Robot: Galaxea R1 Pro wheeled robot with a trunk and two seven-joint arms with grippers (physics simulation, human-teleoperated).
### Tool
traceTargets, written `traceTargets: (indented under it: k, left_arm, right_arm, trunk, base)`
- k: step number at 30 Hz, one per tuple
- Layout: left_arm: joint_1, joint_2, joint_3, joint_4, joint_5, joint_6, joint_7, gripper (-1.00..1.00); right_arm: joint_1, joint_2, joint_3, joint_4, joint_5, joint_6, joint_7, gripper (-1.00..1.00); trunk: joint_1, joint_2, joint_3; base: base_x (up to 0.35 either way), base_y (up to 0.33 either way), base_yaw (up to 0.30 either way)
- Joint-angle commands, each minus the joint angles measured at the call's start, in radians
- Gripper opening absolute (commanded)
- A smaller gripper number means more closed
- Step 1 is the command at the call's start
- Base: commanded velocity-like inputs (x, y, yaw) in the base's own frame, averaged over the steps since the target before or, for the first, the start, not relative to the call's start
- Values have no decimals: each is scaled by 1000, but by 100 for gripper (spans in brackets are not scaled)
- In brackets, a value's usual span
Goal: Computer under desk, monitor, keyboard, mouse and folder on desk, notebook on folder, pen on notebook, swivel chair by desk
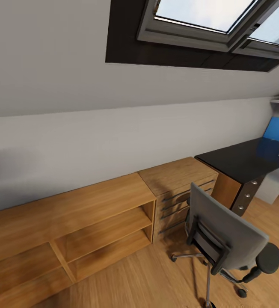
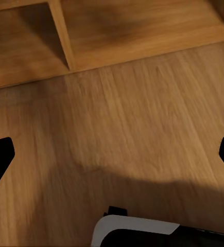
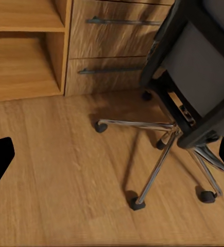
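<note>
Swivel chair (image 1: 225, 233) beside wooden chest (image 1: 180, 188), open shelving (image 1: 71, 231) bare

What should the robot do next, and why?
Probably roll closer toward the chair and desk. Both sit off to the right, the chair's back faces the robot, and both claws hang open over bare floor, holding nothing.

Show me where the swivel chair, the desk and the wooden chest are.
swivel chair (image 1: 225, 226): head view, grey backrest.
desk (image 1: 242, 160): head view, black top surface.
wooden chest (image 1: 176, 173): head view, its top panel.
</note>
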Motion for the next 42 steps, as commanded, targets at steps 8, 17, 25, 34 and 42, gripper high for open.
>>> traceTargets:
  k: [8, 17, 25, 34, 42]
  left_arm:
    - [0, 0, -1, 0, 12, 0, -10, 100]
    - [0, 0, -1, 0, 11, 0, -10, 100]
    - [0, 0, -1, 0, 11, 0, -10, 100]
    - [0, 0, -1, 0, 11, 0, -10, 100]
    - [0, 0, -1, 0, 11, 0, -10, 100]
  right_arm:
    - [-1, 0, 9, -1, -4, -1, -6, 100]
    - [-1, 0, 10, -1, -4, -1, -5, 100]
    - [-1, 0, 10, -1, -4, -1, -5, 100]
    - [-1, 0, 10, -1, -4, -1, -5, 100]
    - [-1, 0, 10, -1, -4, -1, -5, 100]
  trunk:
    - [1, -2, -2]
    - [1, -2, -2]
    - [1, -2, -2]
    - [1, -2, -2]
    - [1, -2, -2]
  base:
    - [0, 0, -281]
    - [0, 0, -281]
    - [0, 0, -281]
    - [0, 0, -281]
    - [0, 0, -281]
